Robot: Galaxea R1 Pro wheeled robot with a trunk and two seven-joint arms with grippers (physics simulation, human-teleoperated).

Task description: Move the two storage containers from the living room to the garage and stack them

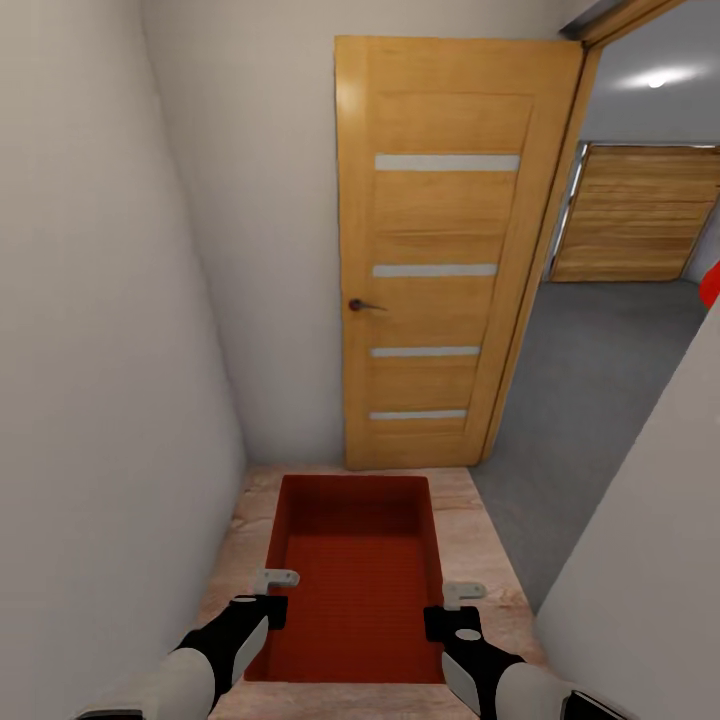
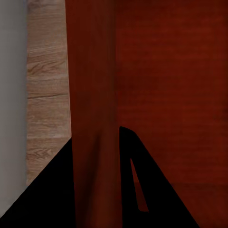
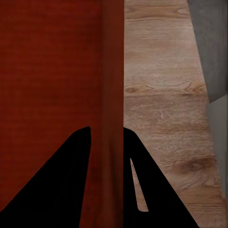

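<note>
You are carrying one storage container (image 1: 355, 580) between both arms, at 6 o'clock in the head view, low over the light wood plank floor (image 1: 480, 520) of a narrow passage.

Risks, near to far. Each grip is only a pinch on a thin wall, so a jolt of the base or a spreading of the arms could, in my judgement, let the container slip or tilt. The white wall (image 1: 100, 350) at 9 o'clock and the wall at 4 o'clock stand close on either side; a wide turn could scrape an elbow or catch a corner of the container. The wooden door (image 1: 440, 260) at 12 o'clock stands open against the far wall, and its frame is the likely snag as you swing toward 2 o'clock, where the grey concrete floor (image 1: 590, 380) of the garage begins.

Grippers. The left gripper (image 1: 268, 596) is closed on the container's left wall, one finger inside and one outside, as its wrist view shows (image 2: 97, 185). The right gripper (image 1: 452, 608) clamps the right wall likewise (image 3: 107, 185). Both look firmly seated.
</note>
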